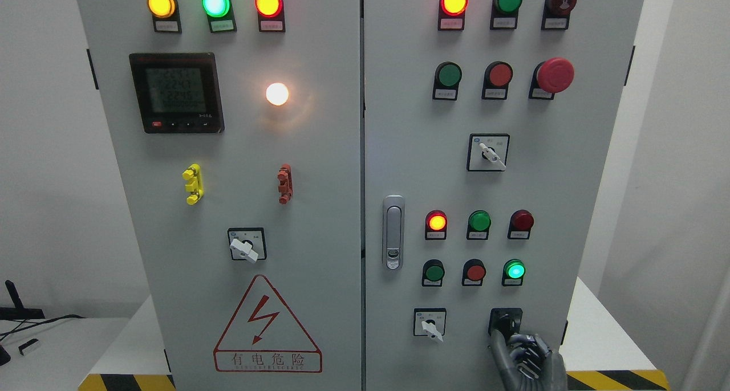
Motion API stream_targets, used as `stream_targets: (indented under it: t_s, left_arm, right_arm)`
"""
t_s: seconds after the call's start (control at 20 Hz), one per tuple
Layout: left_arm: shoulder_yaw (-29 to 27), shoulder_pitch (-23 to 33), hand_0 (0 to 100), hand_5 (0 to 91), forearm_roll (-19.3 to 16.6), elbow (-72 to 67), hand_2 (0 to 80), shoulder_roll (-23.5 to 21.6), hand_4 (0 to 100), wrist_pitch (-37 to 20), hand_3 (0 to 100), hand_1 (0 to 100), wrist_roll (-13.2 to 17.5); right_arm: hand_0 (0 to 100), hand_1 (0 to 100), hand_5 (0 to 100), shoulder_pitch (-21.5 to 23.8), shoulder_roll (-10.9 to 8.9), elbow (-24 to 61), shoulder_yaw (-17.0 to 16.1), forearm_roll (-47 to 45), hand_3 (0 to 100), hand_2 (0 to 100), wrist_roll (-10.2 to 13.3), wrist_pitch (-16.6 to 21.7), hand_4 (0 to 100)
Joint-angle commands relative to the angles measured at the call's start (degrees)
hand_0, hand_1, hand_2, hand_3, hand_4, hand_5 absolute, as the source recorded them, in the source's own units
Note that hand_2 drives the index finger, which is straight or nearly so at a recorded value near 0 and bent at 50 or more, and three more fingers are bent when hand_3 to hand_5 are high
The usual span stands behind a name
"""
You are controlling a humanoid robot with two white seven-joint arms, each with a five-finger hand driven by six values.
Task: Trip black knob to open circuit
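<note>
Black knob (pixel 505 321) sits low on the cabinet's right door (pixel 570 168), about 5 o'clock in frame. Right hand (pixel 527 359) is just below it; fingers (pixel 497 342) curled, thumb tip touching the knob's lower edge, knob at 11 o'clock from the palm. Left hand not visible.

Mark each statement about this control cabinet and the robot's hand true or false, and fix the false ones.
1. The right hand is at the black knob on the cabinet's lower right. True.
2. The white lamp beside the digital meter is off. False: it glows brightly.
3. The red mushroom button sits on the right door. True.
4. The hand is turning the door handle. False: it is away from the handle, down at the black knob.
5. The yellow clip is to the right of the red clip. False: it is to the left.
</note>
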State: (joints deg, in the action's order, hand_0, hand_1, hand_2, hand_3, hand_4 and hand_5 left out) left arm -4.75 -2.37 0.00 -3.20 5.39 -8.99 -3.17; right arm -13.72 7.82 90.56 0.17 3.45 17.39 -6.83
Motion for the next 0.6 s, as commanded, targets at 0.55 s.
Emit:
stream_targets:
  t_s: [0.55]
  left_arm:
    - [0.0,0.0,12,0.0,-1.8,0.0,0.0,0.0,0,0.0,0,39,0.0]
  right_arm:
    - [24,73,98,0.0,0.0,0.0,1.3,5.2,86,55,0.1,0.2,87]
